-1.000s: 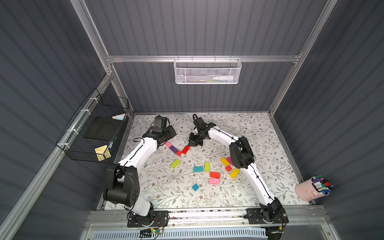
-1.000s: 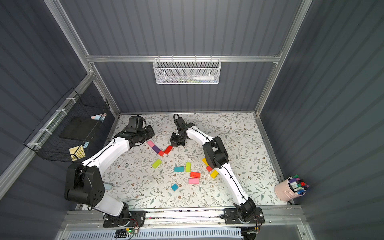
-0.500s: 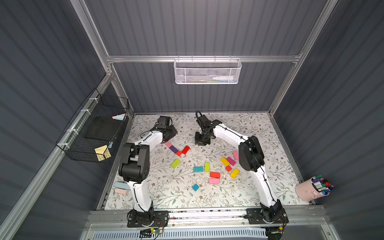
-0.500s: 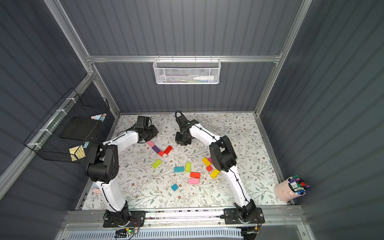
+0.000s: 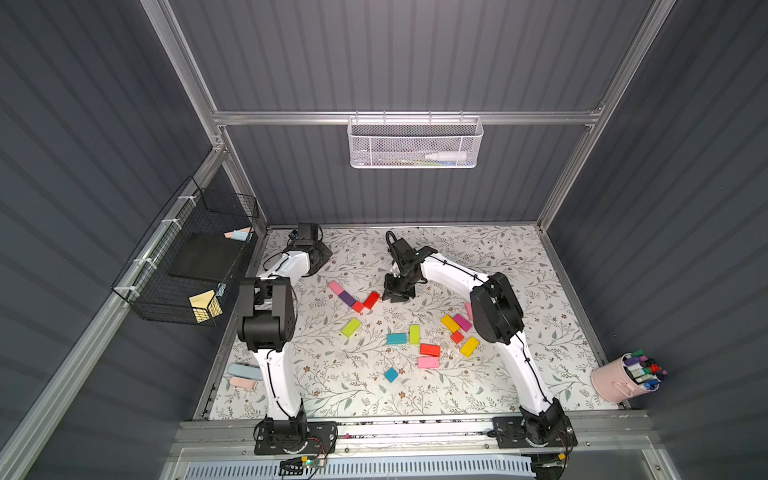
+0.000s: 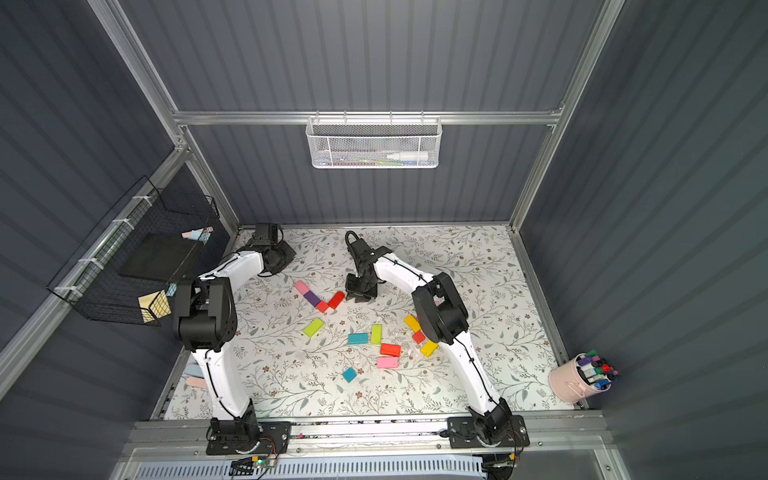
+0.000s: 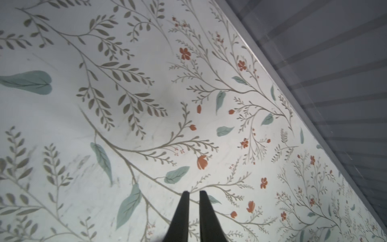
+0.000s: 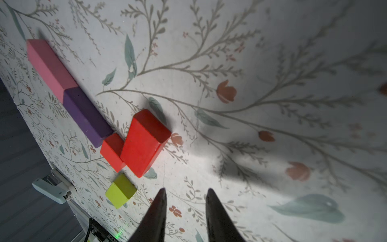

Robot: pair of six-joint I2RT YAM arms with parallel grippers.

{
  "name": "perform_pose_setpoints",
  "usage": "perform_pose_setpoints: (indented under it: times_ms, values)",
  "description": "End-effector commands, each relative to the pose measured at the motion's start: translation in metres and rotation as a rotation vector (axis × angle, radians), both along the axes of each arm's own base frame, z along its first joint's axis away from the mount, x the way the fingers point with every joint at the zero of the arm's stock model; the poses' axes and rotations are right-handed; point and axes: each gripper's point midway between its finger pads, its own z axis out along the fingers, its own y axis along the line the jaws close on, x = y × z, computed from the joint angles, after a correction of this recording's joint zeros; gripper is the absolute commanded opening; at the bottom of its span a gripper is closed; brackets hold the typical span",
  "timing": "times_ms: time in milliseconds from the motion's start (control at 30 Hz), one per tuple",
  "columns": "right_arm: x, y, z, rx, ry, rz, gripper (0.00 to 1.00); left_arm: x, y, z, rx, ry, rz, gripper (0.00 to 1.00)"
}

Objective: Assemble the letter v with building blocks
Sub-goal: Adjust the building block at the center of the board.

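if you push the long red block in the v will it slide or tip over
The long red rectangular block lies low on a long face, so it would probably slide, not tip or roll. It appears to touch the small red square block, so a push would likely shift that too.

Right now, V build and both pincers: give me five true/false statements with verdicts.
1. The pink rectangular block and the purple rectangular block lie end to end in one line. True.
2. The right pincer grips the long red rectangular block. False: its jaws stand apart on nothing, and that block lies on the floral table beside it.
3. The small red square block touches the long red block. True.
4. The left pincer holds a lime block. False: it is nearly closed on nothing, over bare table.
5. The pink cup of markers stands among the blocks. False: it stands off at the near right edge, apart from them.
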Motion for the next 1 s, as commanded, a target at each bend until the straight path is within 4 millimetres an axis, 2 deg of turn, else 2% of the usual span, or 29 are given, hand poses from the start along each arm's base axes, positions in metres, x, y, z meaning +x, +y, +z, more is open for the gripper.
perform_pose_setpoints:
  times_ms: [0,267,400,633,733,800,967]
  values:
    - [-0.005,0.004,0.001,0.007,0.026,0.021,0.32,-0.009,0.009,-0.016,0.005,0.052,0.019,0.14]
    - [-0.017,0.012,-0.012,0.024,0.069,0.028,0.26,-0.017,0.011,-0.032,-0.001,0.084,0.009,0.14]
    - [-0.02,0.022,-0.013,0.04,0.082,0.037,0.25,-0.018,0.01,-0.035,-0.009,0.083,-0.001,0.14]
    - [-0.029,0.025,-0.013,0.04,0.09,0.04,0.25,-0.022,0.012,-0.035,-0.006,0.085,0.004,0.14]
    - [-0.027,0.025,-0.018,0.035,0.093,0.03,0.25,-0.023,0.012,-0.033,-0.005,0.082,0.003,0.14]
    - [-0.025,0.026,-0.021,0.032,0.092,0.024,0.25,-0.034,0.011,-0.043,-0.011,0.108,0.0,0.14]
    - [-0.018,0.028,-0.024,0.026,0.086,0.018,0.25,-0.036,0.013,-0.039,-0.01,0.1,-0.001,0.14]
